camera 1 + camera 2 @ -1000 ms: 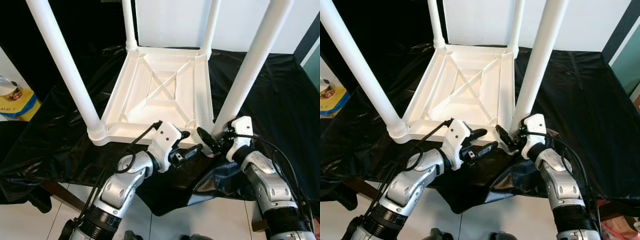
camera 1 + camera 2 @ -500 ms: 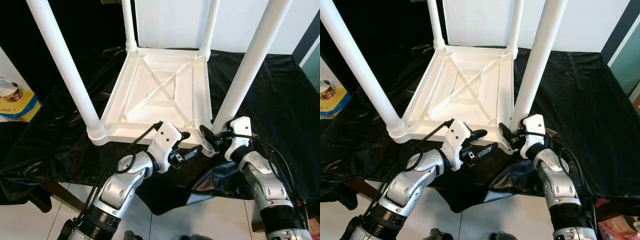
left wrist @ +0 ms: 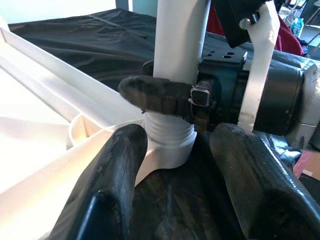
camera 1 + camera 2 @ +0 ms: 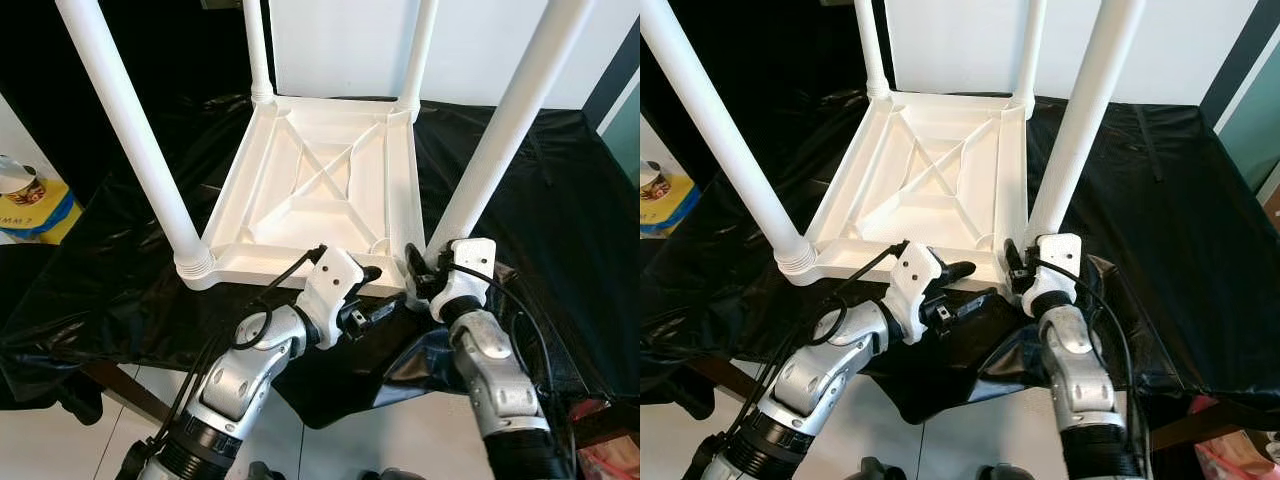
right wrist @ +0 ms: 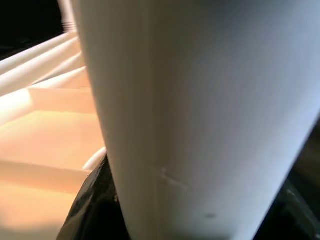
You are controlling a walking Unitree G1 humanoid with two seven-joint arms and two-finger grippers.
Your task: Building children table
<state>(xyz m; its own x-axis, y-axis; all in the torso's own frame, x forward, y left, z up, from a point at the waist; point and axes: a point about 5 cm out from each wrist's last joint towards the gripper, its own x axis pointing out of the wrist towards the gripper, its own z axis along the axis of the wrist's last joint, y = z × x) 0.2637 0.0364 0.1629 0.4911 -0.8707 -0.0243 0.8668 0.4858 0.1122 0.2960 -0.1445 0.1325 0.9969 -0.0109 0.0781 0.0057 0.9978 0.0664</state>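
Right gripper [image 4: 420,275] sits at lower centre-right of the head view, fingers closed round the base of the near right table leg [image 4: 500,130], just above its ribbed collar. Left wrist view confirms it: one black finger [image 3: 160,95] wraps across the front of the white leg [image 3: 177,60]. Right wrist view is mostly that leg [image 5: 200,115] up close, its black fingers showing at either side.

Left gripper [image 4: 375,290] sits at lower centre, fingers spread apart, holding nothing, tips just beside the table's near edge. In its wrist view the two black fingers [image 3: 115,175] stand wide either side of the leg socket.

Upside-down white children table [image 4: 930,170] lies on black plastic sheeting [image 4: 540,200], centre to upper centre, four legs pointing up, cross-ribbed underside showing. Yellow and blue box [image 4: 35,205] at far left edge.

Versus a second ago: right gripper, already round the leg, has turned about it, and the right forearm now stands steeper, closer to centre. Left arm unchanged, elbow bent, forearm angling up from lower left. Table has not shifted.
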